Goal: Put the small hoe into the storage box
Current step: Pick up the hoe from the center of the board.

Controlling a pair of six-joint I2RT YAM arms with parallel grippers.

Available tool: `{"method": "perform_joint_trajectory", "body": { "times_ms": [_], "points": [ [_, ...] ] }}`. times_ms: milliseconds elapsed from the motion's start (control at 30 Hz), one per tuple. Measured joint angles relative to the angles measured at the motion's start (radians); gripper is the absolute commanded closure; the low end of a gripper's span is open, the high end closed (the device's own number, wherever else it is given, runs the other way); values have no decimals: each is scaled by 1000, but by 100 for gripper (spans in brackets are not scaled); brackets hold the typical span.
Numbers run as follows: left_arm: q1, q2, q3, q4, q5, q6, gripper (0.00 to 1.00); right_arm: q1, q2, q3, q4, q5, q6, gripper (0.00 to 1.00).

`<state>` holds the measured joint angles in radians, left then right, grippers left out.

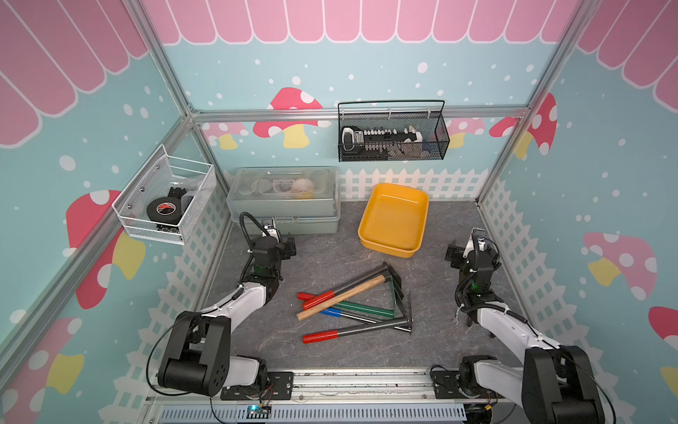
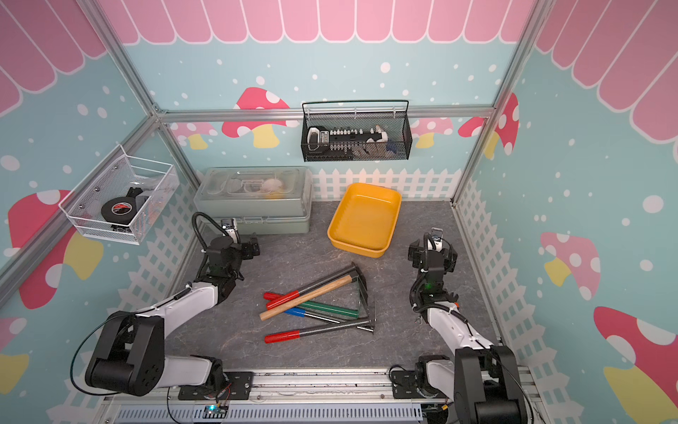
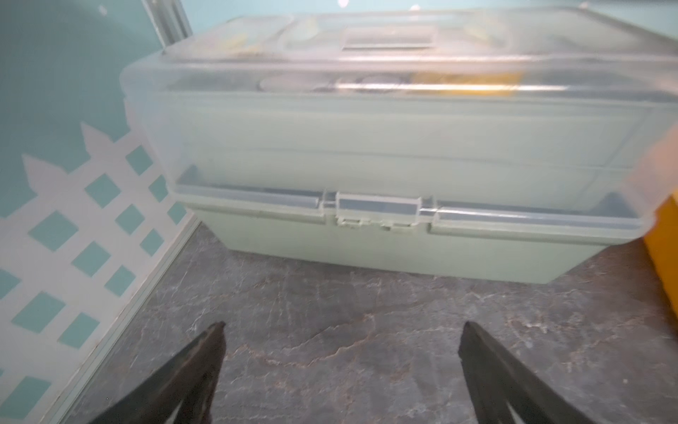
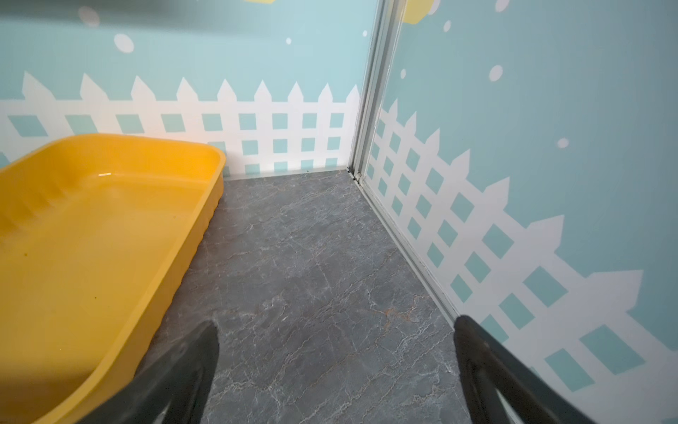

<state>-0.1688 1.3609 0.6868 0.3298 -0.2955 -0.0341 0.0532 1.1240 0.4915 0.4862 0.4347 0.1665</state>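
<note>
Both tools stand with jaws wide apart, gripping nothing. The left tool [image 3: 341,328] faces the latch side of a grey-green lidded case [image 3: 367,253]. The right tool [image 4: 335,325] faces the back right corner, with the storage box [image 4: 91,238] just beside it.

Seen in both top views, the surface [image 1: 330,352] is dark grey with a marbled stone pattern, boxed in by an aluminium frame. The walls are teal with white dots, red and pink mushrooms, a white picket fence along the foot and pink scallops above. A black wire-mesh basket [image 1: 392,158] hangs on the back wall at 12 o'clock. A white mesh basket [image 1: 141,180] holding a roll of black tape [image 1: 163,210] hangs at 9 o'clock.

The storage box sits at 1 o'clock from the surface's centre, near the back wall and just beside the case. It is a shallow yellow plastic tray with rounded corners, its long axis running roughly 1 to 7 o'clock.

A heap of hand tools [image 1: 367,311] lies at the centre of the surface, apart from the box, at its 6 o'clock. Red, blue, green and wooden handles fan toward 8 and 9 o'clock, and dark metal heads bunch toward 3 o'clock. Which of these is the small hoe I cannot tell, because the heads overlap.
</note>
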Motion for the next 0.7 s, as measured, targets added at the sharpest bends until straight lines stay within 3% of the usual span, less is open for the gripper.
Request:
{"method": "perform_joint_trajectory", "body": {
  "times_ms": [367,700],
  "points": [
    [-210,-83,147,-446,32,19,6,4,-122,72,-415,-29,165,1],
    [-285,-106,256,-721,259,102,5,25,-144,82,-610,-225,232,1]
  ]
}}
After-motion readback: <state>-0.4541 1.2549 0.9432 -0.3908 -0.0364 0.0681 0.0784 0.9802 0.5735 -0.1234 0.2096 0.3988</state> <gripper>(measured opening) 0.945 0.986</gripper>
